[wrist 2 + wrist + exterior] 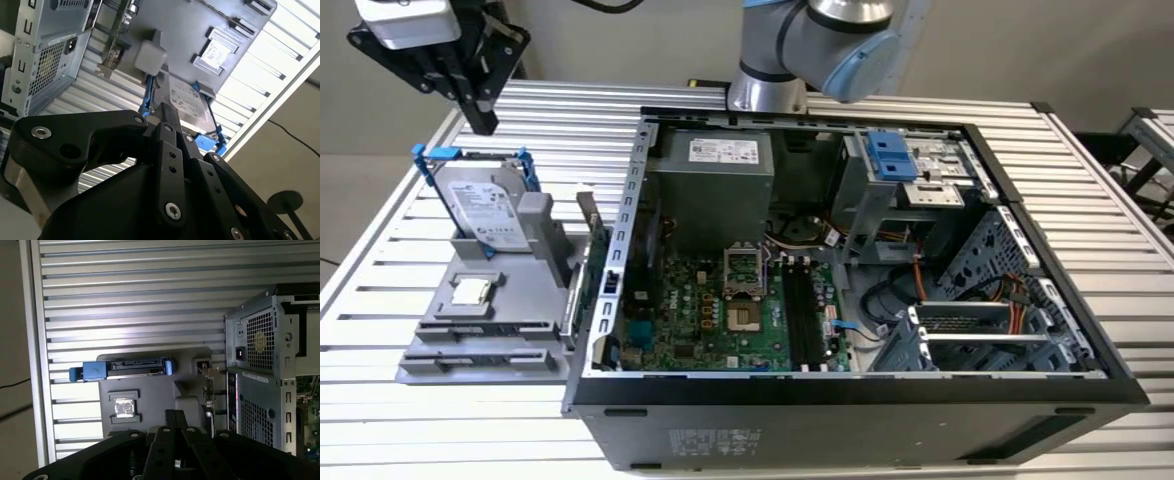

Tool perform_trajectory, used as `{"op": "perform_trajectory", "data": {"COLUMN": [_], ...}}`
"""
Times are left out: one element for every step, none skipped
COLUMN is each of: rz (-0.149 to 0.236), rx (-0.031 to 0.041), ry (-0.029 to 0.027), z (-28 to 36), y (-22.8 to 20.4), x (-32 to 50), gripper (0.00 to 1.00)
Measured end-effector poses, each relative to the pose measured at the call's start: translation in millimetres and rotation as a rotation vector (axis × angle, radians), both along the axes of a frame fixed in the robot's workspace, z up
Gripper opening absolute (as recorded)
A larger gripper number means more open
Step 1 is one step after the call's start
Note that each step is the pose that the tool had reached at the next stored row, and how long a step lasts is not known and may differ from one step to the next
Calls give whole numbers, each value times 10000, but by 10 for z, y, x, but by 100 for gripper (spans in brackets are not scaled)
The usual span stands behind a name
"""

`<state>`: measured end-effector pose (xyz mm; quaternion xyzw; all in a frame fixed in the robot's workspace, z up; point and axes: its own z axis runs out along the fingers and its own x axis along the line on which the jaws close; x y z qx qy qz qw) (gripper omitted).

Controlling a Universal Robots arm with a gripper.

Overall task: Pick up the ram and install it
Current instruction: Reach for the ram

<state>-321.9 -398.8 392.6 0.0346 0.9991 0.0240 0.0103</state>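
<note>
Grey plastic forms the holder (467,350) that lies on the slatted metal table (547,120), just beside the open computer case (854,420) on the exterior view's left. The ram (592,225) stands on edge in a slot across the holder's front end, a thin dark board apart from the claw. Both wrist views show an expansion card: edge-on between the holder and the case in the first wrist view (209,387), and as a greenish board next to the case in the second wrist view (116,42). On the same holder a silver hard drive (487,210) in a blue frame leans upright at the far end, and a small square processor chip (471,291) sits flat in its pocket nearer the front. The claw (483,122) hangs high above the hard drive's end of the holder, well away from the ram. Its black fingers are pressed together with nothing between them, as the first wrist view (175,414) and the second wrist view (162,112) also show. Inside the case the green motherboard (720,310) lies exposed, with long black slots (801,320) running beside the processor socket.
</note>
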Motion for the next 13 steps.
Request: {"op": "perform_trajectory", "data": {"rz": [1,0,0,0,0,-1,0,-1,0,-1,0,0,0], "rx": [0,0,0,0,-1,0,0,0,0,0,0,0,-1], "ry": [0,0,0,0,1,0,0,1,0,0,0,0,1], "z": [0,0,0,0,0,0,0,0,0,0,0,0,0], "y": [0,0,0,0,0,0,0,0,0,0,0,0,0], "x": [-23,-45,-69,-90,-115,-138,-161,-185,-208,-230,-254,-281,-304], "gripper": [0,0,0,0,0,0,0,0,0,0,0,0,0]}}
